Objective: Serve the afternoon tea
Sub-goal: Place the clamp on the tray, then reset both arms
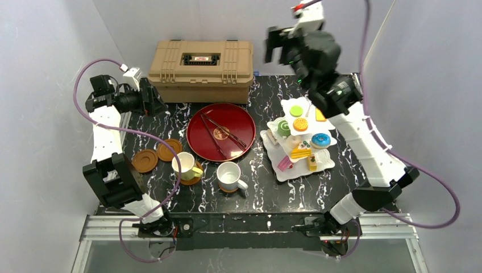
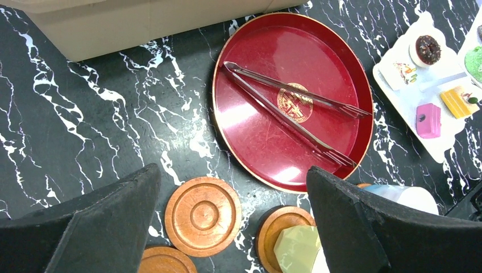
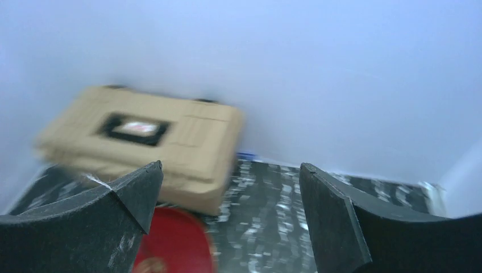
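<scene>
a black table top [image 1: 261,190], veined in white like marble, is seen from above. on its right side stands a white three-tier stand [image 1: 298,170] with scalloped edges. small toy cakes are laid out on its tiers: a blue-iced ring doughnut [image 1: 320,139], a round orange cake [image 1: 300,124], a green-topped round [image 1: 296,111] and a pink block [image 1: 284,165].

in the middle, a round glossy dark-red tray [image 1: 236,116] is crossed by slim metal tongs [image 1: 223,135]. in front of it, a pale-yellow mug [image 1: 183,165] and a white mug [image 1: 229,176] are each set on a round brown saucer [image 1: 194,178]. two spare saucers [image 1: 145,160], ringed like turned wood, lie close together to the left. a ribbed tan plastic case [image 1: 200,69] is placed at the far edge.

the left gripper [image 2: 233,173] is held over the left part of the table near the case, its matte black fingers [image 2: 113,222] spread wide with nothing between them. the right gripper [image 3: 230,166] is raised high above the stand, jaws likewise parted and holding nothing — its own view is blurred.
</scene>
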You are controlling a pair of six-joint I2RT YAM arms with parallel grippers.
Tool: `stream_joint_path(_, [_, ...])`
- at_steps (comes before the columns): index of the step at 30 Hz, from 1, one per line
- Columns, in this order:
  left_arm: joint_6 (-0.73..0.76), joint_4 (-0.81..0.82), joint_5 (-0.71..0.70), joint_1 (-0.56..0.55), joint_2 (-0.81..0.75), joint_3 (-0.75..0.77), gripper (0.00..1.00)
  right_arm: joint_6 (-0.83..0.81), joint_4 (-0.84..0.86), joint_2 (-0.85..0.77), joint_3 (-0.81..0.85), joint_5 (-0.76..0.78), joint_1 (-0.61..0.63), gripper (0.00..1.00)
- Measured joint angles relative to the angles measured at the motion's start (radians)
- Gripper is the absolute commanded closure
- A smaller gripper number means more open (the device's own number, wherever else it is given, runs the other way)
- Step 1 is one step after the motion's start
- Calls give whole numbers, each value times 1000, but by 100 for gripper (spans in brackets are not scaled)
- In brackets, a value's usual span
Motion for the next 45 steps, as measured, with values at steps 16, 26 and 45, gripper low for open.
stream_joint_path(16, [-89,110,3,0,5,-1,2,254,151,-43,-576,-127,-850,2])
stream_joint_path(26, [-233,407,-69,-18,6,-287,2,260,531,-84,-1133,43,-846,2])
stream_joint_path(45, [-425,851,-247,-78,51,-629,2,155,972,99,-1371,77,-850,2])
